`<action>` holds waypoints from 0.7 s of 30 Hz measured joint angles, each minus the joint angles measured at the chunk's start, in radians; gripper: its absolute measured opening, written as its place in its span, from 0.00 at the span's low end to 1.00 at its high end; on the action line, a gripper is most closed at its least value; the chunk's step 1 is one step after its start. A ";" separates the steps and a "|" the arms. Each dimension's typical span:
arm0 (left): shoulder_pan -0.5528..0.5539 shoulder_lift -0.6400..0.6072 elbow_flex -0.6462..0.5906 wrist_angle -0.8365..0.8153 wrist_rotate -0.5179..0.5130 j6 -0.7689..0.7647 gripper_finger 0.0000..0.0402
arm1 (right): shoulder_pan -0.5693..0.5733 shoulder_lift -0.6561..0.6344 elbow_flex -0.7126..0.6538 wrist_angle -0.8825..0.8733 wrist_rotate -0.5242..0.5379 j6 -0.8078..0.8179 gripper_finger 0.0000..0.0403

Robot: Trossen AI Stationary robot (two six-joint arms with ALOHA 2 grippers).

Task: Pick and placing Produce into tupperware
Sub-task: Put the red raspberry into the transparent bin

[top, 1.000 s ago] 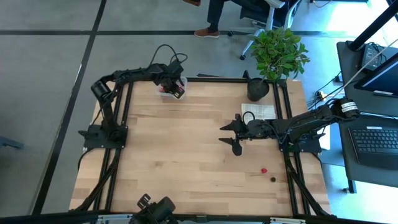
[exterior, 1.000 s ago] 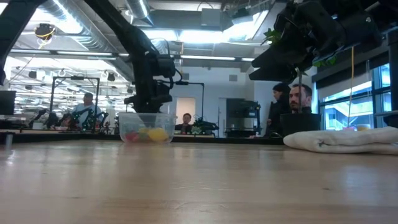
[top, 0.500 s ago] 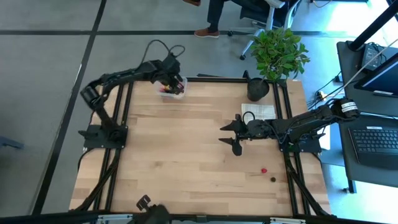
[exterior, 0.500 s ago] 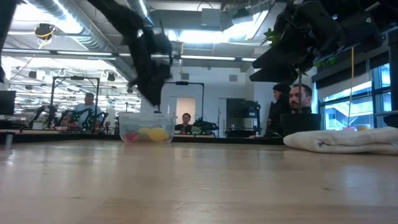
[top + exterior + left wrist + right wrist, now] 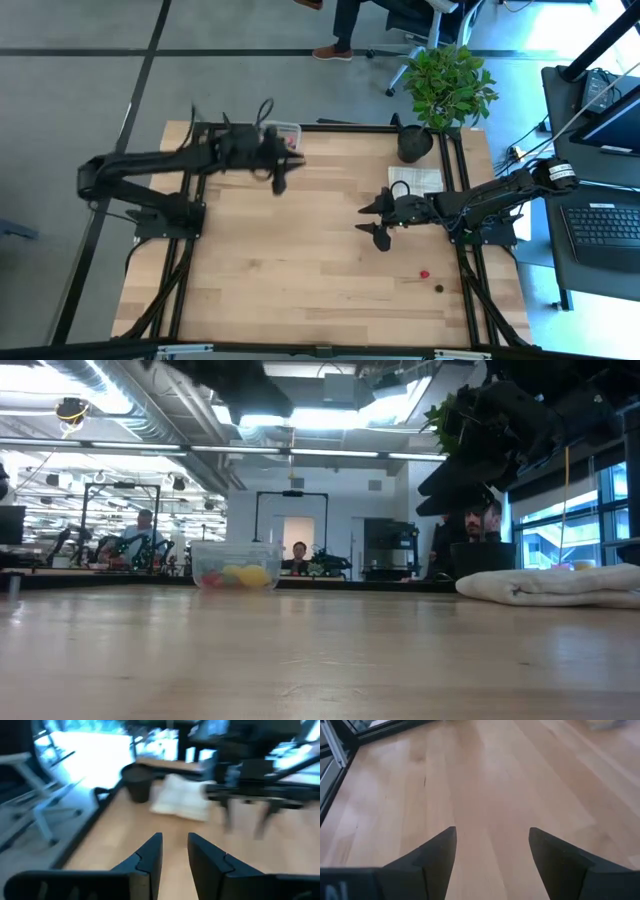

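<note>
At the table's 12 o'clock edge, left of centre, the clear tub [image 5: 287, 131] sits with yellow and red toy fruit [image 5: 238, 575] inside. Left gripper [image 5: 281, 181] hangs just to the 6 o'clock side of the tub, fingers [image 5: 149, 854] apart by a narrow gap, nothing between them. Right gripper [image 5: 372, 218] hovers right of centre, fingers spread wide, empty. One red berry [image 5: 424, 272] and one dark berry [image 5: 438, 288] lie toward 4 o'clock on the wood. White cloth [image 5: 415, 179] and black pot [image 5: 414, 144] at 1 o'clock.
</note>
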 joint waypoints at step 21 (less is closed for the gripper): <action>-0.436 -0.091 -0.674 0.816 -0.171 -0.082 0.09 | 0.093 0.000 0.194 -0.617 -0.096 0.335 0.62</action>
